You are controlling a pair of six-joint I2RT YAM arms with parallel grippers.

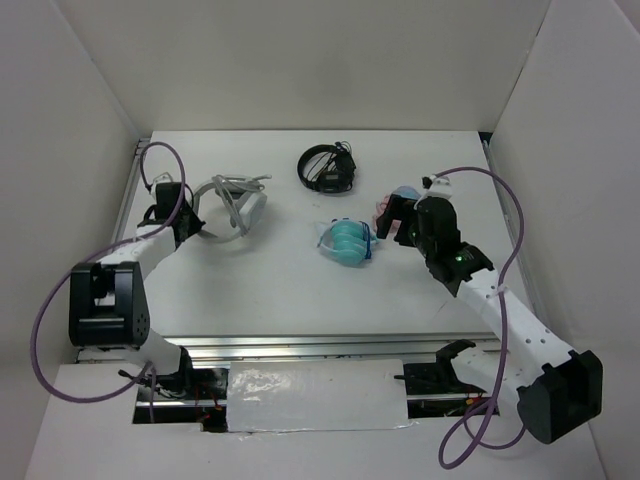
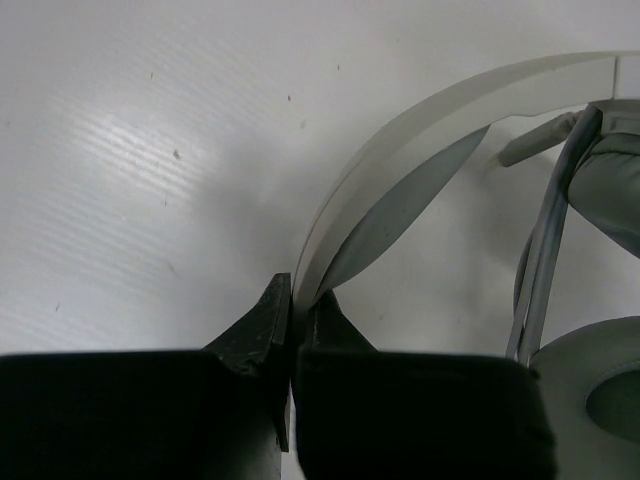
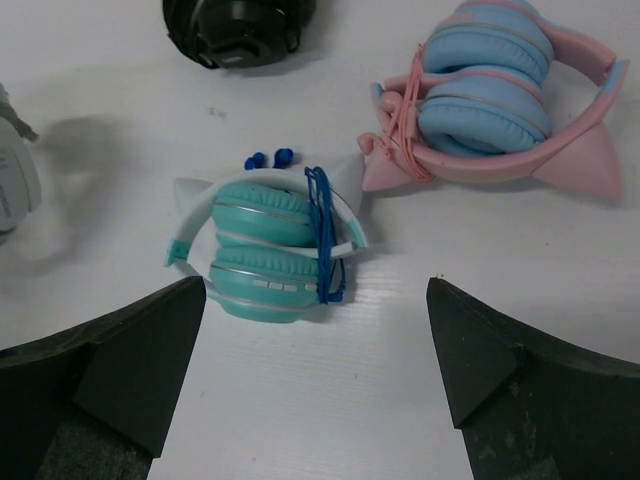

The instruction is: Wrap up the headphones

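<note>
Item one: I am logging the white and light-grey headphones [image 1: 232, 205], which are being held up off the counter [image 1: 280, 290] at the far left, just beside the left arm's wrist. Their wide headband [image 2: 400, 150] is arching away from the left gripper [image 2: 295, 300], which is clamping its two fingers tightly onto the band's edge. The thin grey cable [image 2: 545, 250] is running in strands between the two grey ear pads [image 2: 600, 385] on the right of the left wrist view. Item two: the teal headphones [image 3: 270, 250], bound with a blue cord, are resting near the counter's middle. Item three: the pink-and-blue headphones [image 3: 490, 95] are sitting just to their right. Item four: the black headphones [image 1: 327, 167] are lying farther back. The right gripper [image 3: 315, 288] is hovering above the teal pair with fingers spread wide, holding nothing.
</note>
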